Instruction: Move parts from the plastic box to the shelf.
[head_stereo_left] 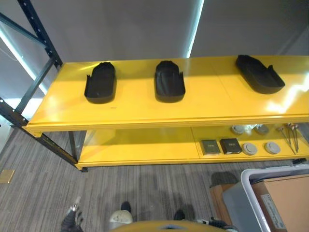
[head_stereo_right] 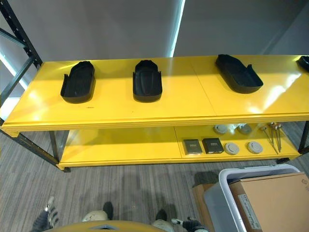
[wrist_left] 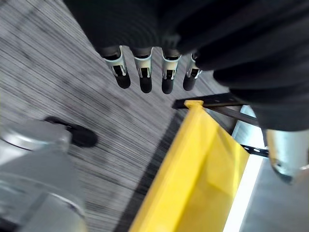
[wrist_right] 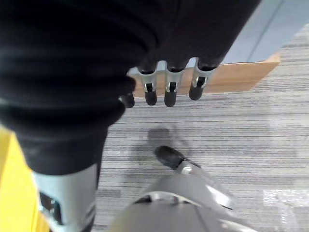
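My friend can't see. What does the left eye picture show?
Three black parts, left, middle and right, lie apart on the top of a yellow shelf. Small boxes and round discs sit on its lower level, and a grey plastic box holding a cardboard box stands in front.

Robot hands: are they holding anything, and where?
Nothing is held. The left hand and right hand both hang open above the carpet.

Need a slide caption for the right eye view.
Four black parts sit on the yellow shelf's top level; grey plastic box holding a cardboard box lower right.

Yellow shelf (head_stereo_left: pixel 145 113) with four black parts (head_stereo_left: pixel 169 81).
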{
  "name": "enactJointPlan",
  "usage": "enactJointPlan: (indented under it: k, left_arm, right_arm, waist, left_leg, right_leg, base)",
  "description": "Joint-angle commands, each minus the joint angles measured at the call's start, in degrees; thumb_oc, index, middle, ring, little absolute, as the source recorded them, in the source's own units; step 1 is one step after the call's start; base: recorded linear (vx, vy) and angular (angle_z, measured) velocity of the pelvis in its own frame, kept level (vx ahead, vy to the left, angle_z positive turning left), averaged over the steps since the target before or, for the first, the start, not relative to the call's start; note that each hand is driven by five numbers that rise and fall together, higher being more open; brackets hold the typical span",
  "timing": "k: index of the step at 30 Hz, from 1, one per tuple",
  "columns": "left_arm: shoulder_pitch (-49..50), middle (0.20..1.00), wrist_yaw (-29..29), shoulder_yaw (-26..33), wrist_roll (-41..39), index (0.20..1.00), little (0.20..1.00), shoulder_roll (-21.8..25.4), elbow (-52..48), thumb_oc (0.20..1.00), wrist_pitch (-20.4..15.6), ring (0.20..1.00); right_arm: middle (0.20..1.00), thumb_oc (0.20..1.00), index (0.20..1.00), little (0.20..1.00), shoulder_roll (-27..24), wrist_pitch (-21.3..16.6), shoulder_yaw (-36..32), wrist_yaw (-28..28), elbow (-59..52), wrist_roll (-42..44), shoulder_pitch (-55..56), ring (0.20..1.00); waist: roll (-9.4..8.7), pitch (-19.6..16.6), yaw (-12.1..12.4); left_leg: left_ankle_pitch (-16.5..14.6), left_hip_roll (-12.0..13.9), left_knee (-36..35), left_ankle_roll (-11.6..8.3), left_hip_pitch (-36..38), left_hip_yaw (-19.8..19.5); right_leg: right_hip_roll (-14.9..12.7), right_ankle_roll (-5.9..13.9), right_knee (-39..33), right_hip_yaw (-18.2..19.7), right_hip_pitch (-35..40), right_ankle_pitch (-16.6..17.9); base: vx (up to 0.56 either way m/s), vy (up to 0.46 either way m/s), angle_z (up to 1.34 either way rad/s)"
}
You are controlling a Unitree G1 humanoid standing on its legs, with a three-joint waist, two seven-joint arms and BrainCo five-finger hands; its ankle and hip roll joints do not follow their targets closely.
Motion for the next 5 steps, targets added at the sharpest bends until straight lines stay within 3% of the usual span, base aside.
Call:
enactJointPlan:
  k: [1, 2, 5]
  left_arm:
    - [-7.86, 1.000, 2.01, 0.97, 7.59, 1.000, 1.000, 0.79, 1.53, 1.000, -0.78, 1.000]
    - [-8.94, 1.000, 1.83, 1.08, 7.65, 1.000, 1.000, 0.32, 5.04, 1.000, 0.72, 1.000]
    - [-10.27, 1.000, 0.40, 1.36, 8.56, 1.000, 1.000, -0.73, 11.72, 1.000, -1.72, 1.000]
  right_arm:
    - [1.000, 1.000, 1.000, 1.000, -0.43, -2.50, 1.42, -0.94, -0.42, 0.79, -1.42, 1.000]
    - [1.000, 1.000, 1.000, 1.000, -0.20, -2.26, 1.74, -1.18, -0.26, 0.55, -1.66, 1.000]
    - [1.000, 1.000, 1.000, 1.000, 0.05, -3.33, 1.79, -1.05, 1.66, -0.27, -1.82, 1.000]
  waist:
    - [-1.45, 0.84, -1.15]
    - [-1.47, 0.63, -1.60]
    - [-1.68, 0.05, -2.57]
  left_leg:
    - [-1.75, 2.91, 4.92, 0.04, -1.52, 1.28]
    - [-1.83, 2.91, 4.86, 0.07, -1.34, 1.46]
    - [-2.11, 2.72, 4.49, 0.31, -0.76, 1.66]
  right_leg:
    - [-5.23, 4.09, 3.25, 0.91, -0.05, -0.59]
    - [-5.17, 4.08, 3.29, 1.32, -0.13, -0.69]
    - [-5.11, 4.11, 3.33, 2.36, -0.41, -0.76]
  base:
    - [0.00, 0.000, 0.00]
    - [0.00, 0.000, 0.00]
    - [0.03, 0.027, -0.15]
